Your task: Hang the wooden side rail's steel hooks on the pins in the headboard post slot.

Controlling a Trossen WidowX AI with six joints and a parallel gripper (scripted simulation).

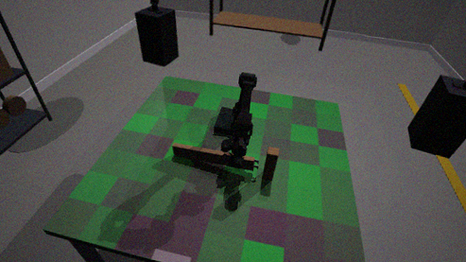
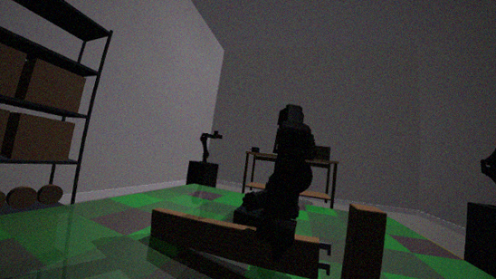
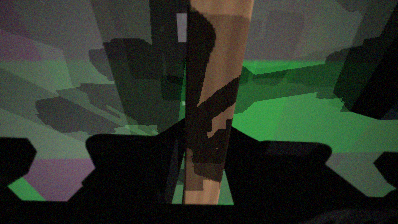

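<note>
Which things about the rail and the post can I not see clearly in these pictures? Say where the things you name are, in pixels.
- Pins in the post [image 1: 270, 164] [image 2: 364, 243]: unseen in top and exterior; the slot does not show.
- Post's foot: cut off by the exterior picture's bottom edge.
- Fingertips on the rail [image 1: 196, 152] [image 2: 210, 230] [image 3: 225, 50]: lost in darkness, exterior.

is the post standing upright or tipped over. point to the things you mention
Upright: the post [image 1: 270, 164] [image 2: 364, 246] stands on end, its long sides running up from the table to a small top face in the exterior view.

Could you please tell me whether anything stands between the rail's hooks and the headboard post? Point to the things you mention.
Nothing visible does: the steel hooks [image 1: 256, 166] [image 2: 326, 258] face the post [image 1: 270, 165] [image 2: 364, 246] across an open gap.
</note>
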